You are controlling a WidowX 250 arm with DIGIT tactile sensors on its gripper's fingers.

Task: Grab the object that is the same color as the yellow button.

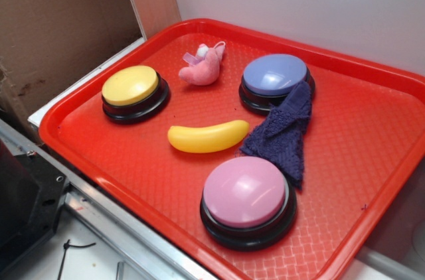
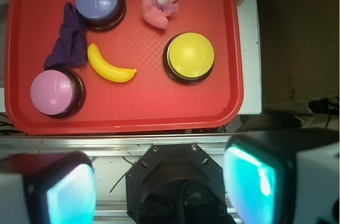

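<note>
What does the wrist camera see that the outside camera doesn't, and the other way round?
Only the wrist view shows the end effector: its two fingers apart, holding nothing, short of the tray. Only the exterior view shows the brown cardboard panel and the pale wall. Both show the red tray with the yellow banana, yellow button, pink button, purple button, purple cloth and pink plush toy.

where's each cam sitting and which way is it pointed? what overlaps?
Exterior: off to one side, angled down across the red plastic tray; robot's black base partly visible.
Wrist: high above, looking straight down; blurred gripper fingers, spread apart, frame the bottom edge.
Shared: glossy yellow toy banana, domed yellow button on black base, and the pink and blue-purple buttons.
</note>
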